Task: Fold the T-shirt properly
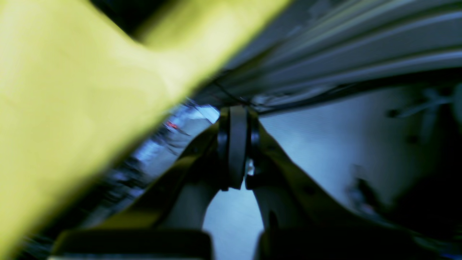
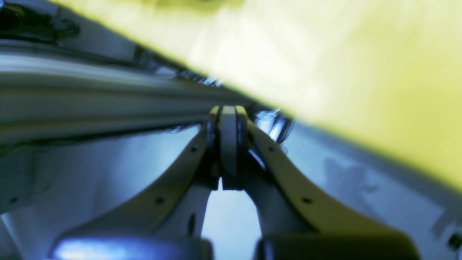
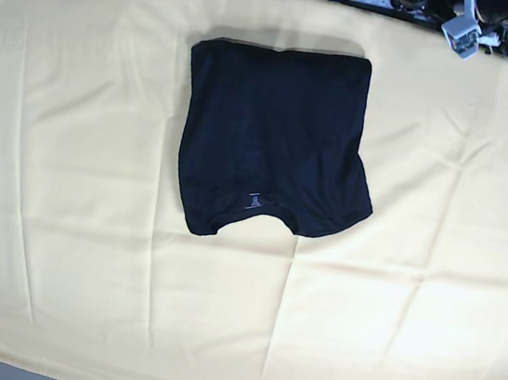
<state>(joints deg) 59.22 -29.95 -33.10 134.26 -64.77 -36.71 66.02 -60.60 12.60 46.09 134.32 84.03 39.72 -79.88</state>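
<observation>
From my remote seat, the biggest thing in the base view was the pale yellow table cloth [image 3: 84, 271], spread across the whole table and pinned by clamps at the corners. On it, up toward 12 o'clock from the centre, lay the T-shirt [image 3: 274, 141], already a compact dark block with its sleeves tucked out of sight. Its neckline curved along the near edge at 6 o'clock, where the small tag [image 3: 253, 200] showed, and 1 corner flared out at about 4 o'clock. Both arms appeared at the top edge of that view.

Each wrist camera showed only blur: yellow cloth edge and grey framing beyond the table (both arms were still moving away from the work surface). The left gripper [image 1: 241, 148] was clenched on nothing, pads pressed together, and the right gripper [image 2: 229, 144] likewise.

I judged the folding essentially finished, with the arms retiring. If anything remained, the next move would call for both claws to release, reach back in, and square that flared corner against the block.
</observation>
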